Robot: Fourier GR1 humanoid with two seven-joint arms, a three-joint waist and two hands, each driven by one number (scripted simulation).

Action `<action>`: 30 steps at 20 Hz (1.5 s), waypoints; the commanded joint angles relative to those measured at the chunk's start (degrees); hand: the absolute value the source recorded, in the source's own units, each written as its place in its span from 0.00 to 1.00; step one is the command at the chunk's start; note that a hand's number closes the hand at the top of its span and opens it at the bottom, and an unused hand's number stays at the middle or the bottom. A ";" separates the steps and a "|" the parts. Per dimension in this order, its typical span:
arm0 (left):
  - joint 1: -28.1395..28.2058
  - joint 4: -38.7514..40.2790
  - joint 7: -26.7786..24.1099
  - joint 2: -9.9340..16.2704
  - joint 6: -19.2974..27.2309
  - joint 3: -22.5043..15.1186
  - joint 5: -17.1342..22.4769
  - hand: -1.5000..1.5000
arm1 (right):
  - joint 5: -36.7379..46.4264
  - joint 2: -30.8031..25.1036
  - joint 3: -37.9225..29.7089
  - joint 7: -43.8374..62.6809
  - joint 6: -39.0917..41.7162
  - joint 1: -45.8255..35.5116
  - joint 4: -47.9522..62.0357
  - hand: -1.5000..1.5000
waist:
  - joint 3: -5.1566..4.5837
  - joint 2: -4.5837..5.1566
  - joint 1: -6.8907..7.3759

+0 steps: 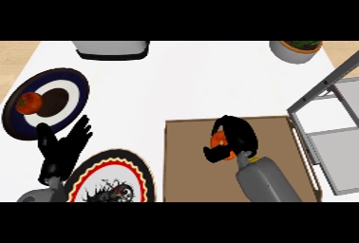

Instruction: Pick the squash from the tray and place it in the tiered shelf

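Observation:
An orange squash (219, 140) lies on the brown tray (189, 166) at the lower middle. My right hand (235, 137) is over it, fingers and thumb curled round the squash, hiding most of it. The grey tiered shelf (329, 128) stands at the right edge, just right of the tray. At the lower left my left hand (64, 147) rests open with fingers up, away from the tray.
A dark blue plate (67, 88) with a tomato (29, 103) sits at the left. A patterned plate (112, 178) with a red and yellow rim lies at the bottom left. At the back stand a grey appliance (112, 49) and a potted plant (297, 50).

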 commanded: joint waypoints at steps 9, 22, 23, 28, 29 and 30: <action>1.97 -1.49 1.61 -0.88 3.02 1.57 -0.03 0.50 | -10.66 -28.21 0.96 -34.08 8.17 30.40 -23.59 1.00 | 0.49 -0.18 -4.57; 4.46 -4.56 1.45 0.55 1.73 3.06 1.35 0.50 | -39.66 -36.96 -35.51 -47.18 4.15 54.01 -57.39 1.00 | 0.31 -0.39 -5.53; 3.82 -5.31 3.27 0.74 1.38 2.48 1.50 0.50 | -41.78 -37.08 -38.32 -45.21 5.32 56.19 -60.43 1.00 | 0.28 -0.37 -5.55; 2.75 -3.66 1.72 -0.19 2.70 2.33 0.27 0.50 | -58.68 -40.13 -57.82 -42.69 12.78 57.99 -60.25 1.00 | 0.25 0.09 -3.88; 3.96 -3.59 1.70 -0.98 2.80 1.00 -0.66 0.50 | -61.12 -40.08 -61.82 -42.32 13.22 58.16 -60.16 1.00 | 0.25 0.03 -3.85; 1.92 -3.60 3.22 0.16 1.95 1.83 0.41 0.50 | -63.88 -40.34 -65.22 -40.64 14.70 58.94 -60.70 1.00 | 0.24 0.09 -3.73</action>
